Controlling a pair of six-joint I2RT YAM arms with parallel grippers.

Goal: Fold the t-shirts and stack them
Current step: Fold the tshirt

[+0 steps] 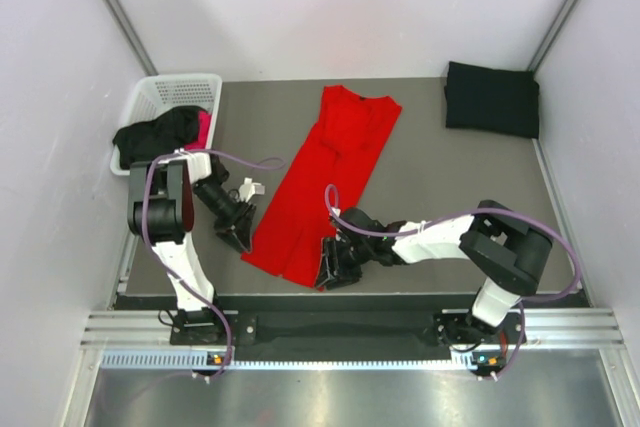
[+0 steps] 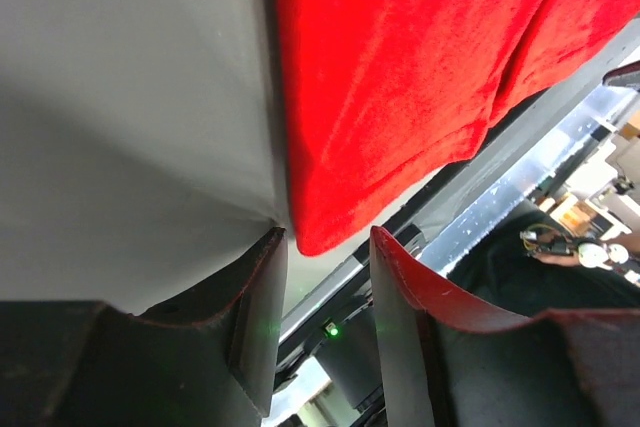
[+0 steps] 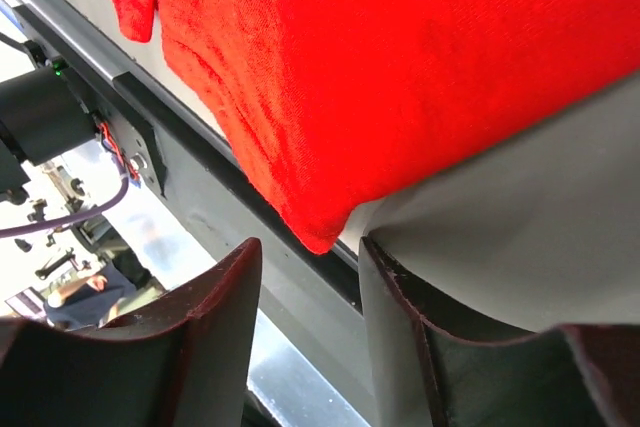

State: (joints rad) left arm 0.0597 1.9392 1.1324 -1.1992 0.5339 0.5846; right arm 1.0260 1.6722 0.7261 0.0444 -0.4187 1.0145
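Red shirt (image 1: 325, 182): flat on the tabletop (image 1: 430, 177), narrowed to a long strip. Its hem end lies between your two sets of jaws and its collar end lies far ahead of them.
Long axis: runs away from the jaws, hem to collar, leaning right as it goes.
Left jaws: parted, gripping nothing. The left hem corner (image 2: 312, 232) sits at their mouth.
Right jaws: parted, gripping nothing. The right hem corner (image 3: 320, 237) pokes into the gap.
Nearer arm: neither, as each has its own corner.
Next move (judged): you pinch both corners, then carry the hem forward along that axis toward the collar.
Risk (judged): each corner is barely inside, so a shallow bite may slip or catch one layer only.
Black shirt (image 1: 491, 97): folded, well ahead and right of the right jaws.
Basket (image 1: 150, 95): ahead of the left jaws, holding dark and pink cloth.
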